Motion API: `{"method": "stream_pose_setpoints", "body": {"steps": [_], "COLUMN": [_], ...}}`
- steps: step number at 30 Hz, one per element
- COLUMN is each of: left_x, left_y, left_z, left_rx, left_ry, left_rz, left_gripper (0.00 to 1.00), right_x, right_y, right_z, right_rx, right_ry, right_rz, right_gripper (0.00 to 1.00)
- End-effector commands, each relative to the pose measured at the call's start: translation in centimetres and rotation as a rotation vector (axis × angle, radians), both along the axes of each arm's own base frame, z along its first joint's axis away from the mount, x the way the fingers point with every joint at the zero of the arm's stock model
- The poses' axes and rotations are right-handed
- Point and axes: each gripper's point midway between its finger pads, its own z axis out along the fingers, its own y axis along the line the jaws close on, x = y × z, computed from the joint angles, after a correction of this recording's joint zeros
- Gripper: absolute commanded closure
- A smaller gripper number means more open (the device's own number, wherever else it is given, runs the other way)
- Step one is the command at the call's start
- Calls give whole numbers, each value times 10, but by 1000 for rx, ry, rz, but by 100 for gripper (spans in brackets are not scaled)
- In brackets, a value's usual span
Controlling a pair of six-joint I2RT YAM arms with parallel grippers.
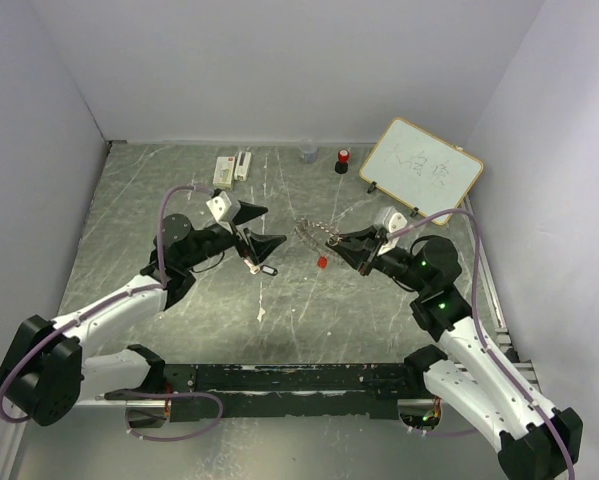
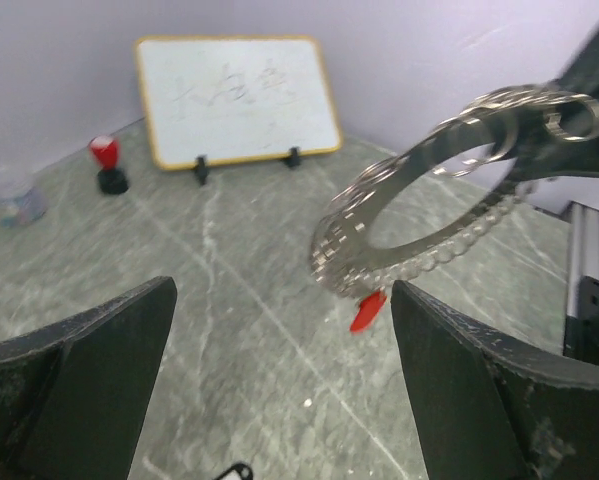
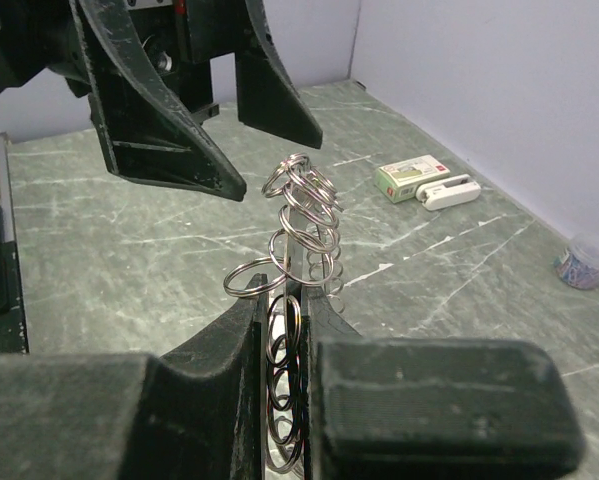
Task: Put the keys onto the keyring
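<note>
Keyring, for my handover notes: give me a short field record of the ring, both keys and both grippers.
keyring: raised off the table, clamped in the right gripper
right gripper: shut on the keyring
left gripper: open, empty, facing the keyring
black key: on the table below the left gripper, not on the keyring
red key: under the keyring; cannot tell whether it hangs from it or lies on the table
task: black key not yet threaded

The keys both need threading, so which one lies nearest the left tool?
The black-headed key, on the table just beside the open left tool; the red-headed key is farther right, by the keyring.
</note>
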Motion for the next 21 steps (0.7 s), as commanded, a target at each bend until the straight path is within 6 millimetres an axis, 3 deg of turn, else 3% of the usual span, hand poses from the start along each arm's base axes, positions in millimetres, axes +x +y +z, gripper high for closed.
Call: {"method": "stream_pose_setpoints", "body": {"steps": [1, 6, 15, 21], "left_x": [-29, -43, -37, -30], "left_y": [-20, -30, -38, -46], "left_z": [30, 35, 36, 38], "left_rx": [-53, -93, -97, -99], "left_ry": [-177, -239, -285, -294], "left_rz": [-234, -349, -388, -410], "left_gripper": [0, 1, 8, 23], "right_x": [-5, -6, -13, -16], "right_y": [4, 6, 7, 8], "right_z": [18, 23, 30, 32], "right_rx": [21, 28, 39, 45], "right_ry": [-69, -77, -84, -87], "right_rz": [41, 55, 82, 96], "right_gripper": [100, 100, 100, 100]}}
